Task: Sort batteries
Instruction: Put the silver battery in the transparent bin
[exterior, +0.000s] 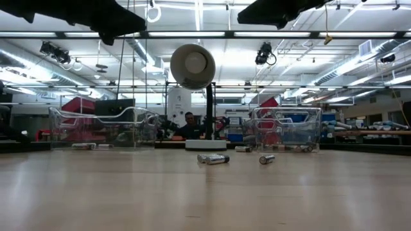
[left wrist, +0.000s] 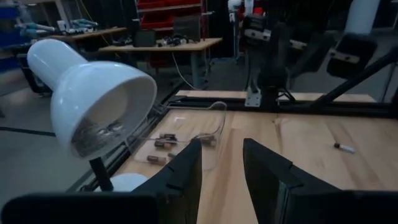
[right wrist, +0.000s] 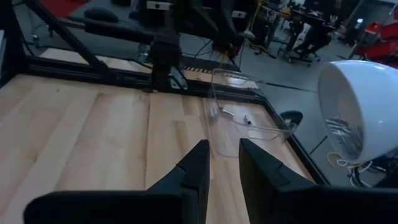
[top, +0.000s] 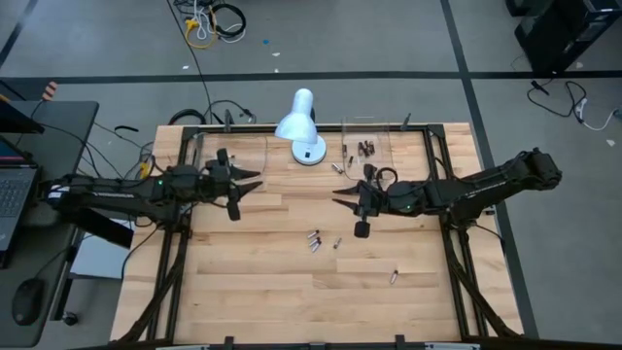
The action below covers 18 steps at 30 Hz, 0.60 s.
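High view shows between-picks step: left gripper [top: 255, 182] and right gripper [top: 339, 201] both parted, holding nothing. Loose batteries [top: 314, 240] lying below and between both. Next: lower 1 gripper, straddle 1 cell, close.

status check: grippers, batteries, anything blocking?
Left gripper and right gripper both open, empty, raised above the table. Loose batteries mid-table; some in right tray. Lamp stands between the trays.
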Available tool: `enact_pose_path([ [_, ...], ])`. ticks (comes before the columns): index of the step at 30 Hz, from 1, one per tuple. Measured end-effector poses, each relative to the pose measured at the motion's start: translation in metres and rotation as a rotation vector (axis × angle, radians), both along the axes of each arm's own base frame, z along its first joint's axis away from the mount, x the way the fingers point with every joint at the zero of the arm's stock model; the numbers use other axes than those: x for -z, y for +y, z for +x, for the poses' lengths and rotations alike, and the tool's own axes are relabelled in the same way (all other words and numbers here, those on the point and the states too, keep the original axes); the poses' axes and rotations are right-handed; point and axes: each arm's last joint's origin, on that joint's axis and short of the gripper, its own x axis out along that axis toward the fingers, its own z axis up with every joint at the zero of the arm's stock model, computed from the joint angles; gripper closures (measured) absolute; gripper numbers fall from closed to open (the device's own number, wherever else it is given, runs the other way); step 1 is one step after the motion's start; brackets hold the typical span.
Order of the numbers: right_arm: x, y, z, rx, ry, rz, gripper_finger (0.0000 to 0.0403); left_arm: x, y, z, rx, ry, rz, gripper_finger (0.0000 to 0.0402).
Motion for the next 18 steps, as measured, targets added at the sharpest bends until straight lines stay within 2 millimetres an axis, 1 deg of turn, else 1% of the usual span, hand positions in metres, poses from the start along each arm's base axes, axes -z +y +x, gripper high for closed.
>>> enact_pose_path([
  [4, 0.002, 0.002, -0.002, 0.008, 0.019, 0.019, 0.033, 0.005, -0.003, 0.001, 0.022, 0.047, 0.01, 0.0286],
  [7, 0.013, 0.003, -0.007, 0.084, 0.118, 0.061, 0.033, 0.009, -0.008, 0.001, 0.052, 0.087, 0.012, 0.0286],
  [10, 0.023, 0.006, -0.014, 0.146, 0.213, 0.14, 0.033, 0.009, -0.012, 0.001, 0.076, 0.089, 0.014, 0.0286],
  [12, 0.021, 0.009, -0.017, 0.171, 0.253, 0.199, 0.033, 0.009, -0.015, 0.001, 0.092, 0.092, 0.02, 0.0286],
  [18, 0.008, 0.026, -0.03, 0.229, 0.382, 0.37, 0.0335, 0.013, -0.025, 0.0, 0.154, 0.141, 0.046, 0.0286],
])
